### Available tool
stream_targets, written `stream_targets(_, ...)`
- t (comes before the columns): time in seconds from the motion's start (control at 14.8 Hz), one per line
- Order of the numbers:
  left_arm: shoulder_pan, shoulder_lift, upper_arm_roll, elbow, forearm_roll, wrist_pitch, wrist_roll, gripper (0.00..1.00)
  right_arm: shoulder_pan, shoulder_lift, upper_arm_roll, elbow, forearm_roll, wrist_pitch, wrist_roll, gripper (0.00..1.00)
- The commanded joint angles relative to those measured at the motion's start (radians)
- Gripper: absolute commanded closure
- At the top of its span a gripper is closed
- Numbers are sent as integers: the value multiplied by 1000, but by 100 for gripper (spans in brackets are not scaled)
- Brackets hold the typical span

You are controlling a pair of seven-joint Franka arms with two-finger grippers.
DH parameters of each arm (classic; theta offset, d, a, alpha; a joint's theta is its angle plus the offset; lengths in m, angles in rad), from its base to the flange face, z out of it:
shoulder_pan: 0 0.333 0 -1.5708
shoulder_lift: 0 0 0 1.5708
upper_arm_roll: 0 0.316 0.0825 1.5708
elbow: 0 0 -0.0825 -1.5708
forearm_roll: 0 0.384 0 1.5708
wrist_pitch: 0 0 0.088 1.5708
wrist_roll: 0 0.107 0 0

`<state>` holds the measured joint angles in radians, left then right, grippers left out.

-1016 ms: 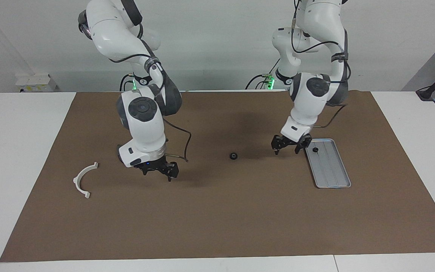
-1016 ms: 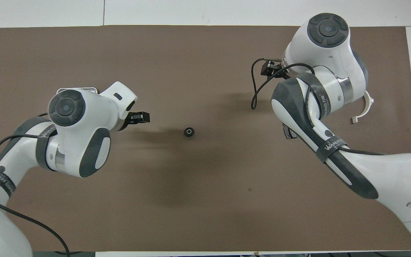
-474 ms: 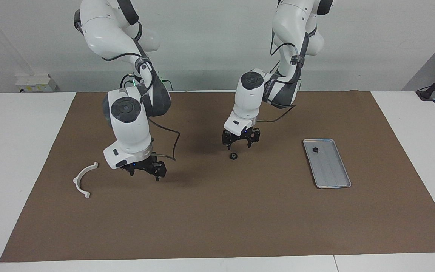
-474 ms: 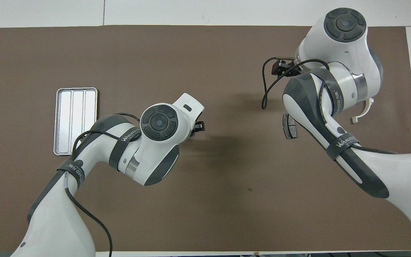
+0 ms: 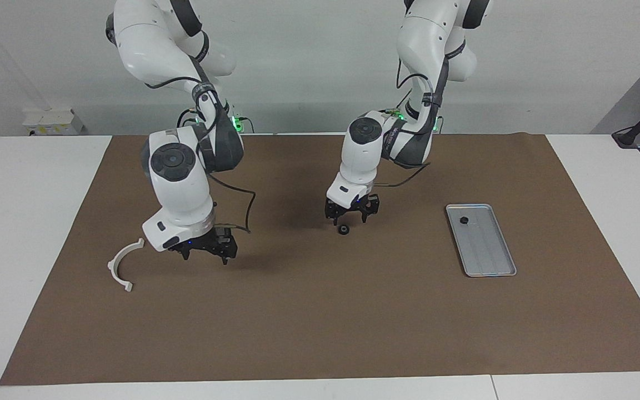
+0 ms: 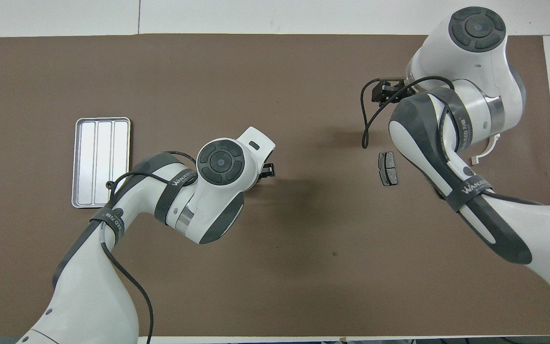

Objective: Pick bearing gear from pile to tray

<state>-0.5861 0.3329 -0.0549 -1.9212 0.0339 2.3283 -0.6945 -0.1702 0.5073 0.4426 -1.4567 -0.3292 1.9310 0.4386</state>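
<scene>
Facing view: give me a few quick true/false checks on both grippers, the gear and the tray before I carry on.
1. The left gripper is directly above the black gear on the mat. True.
2. The tray holds nothing. False: one small black piece lies in its end nearer the robots.
3. The right gripper holds the white half-ring bracket. False: the bracket lies on the mat beside it.
4. The left gripper's fingers are spread. True.
5. The gear sits in the tray. False: it is on the mat.
</scene>
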Motion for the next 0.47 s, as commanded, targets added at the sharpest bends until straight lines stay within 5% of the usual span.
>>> stream_targets(0.0, -12, 6, 12, -15, 20, 45, -20, 13, 23, -81, -59, -43, 62, -6, -87, 0)
stream_targets(0.27, -12, 23, 12, -15, 21, 77, -20, 14, 173, -188, -330, -80, 266, -33, -288, 0)
stream_targets(0.41, -12, 41, 12, -12, 20, 95, -20, 14, 163, -249, -351, -97, 279, -85, -353, 0)
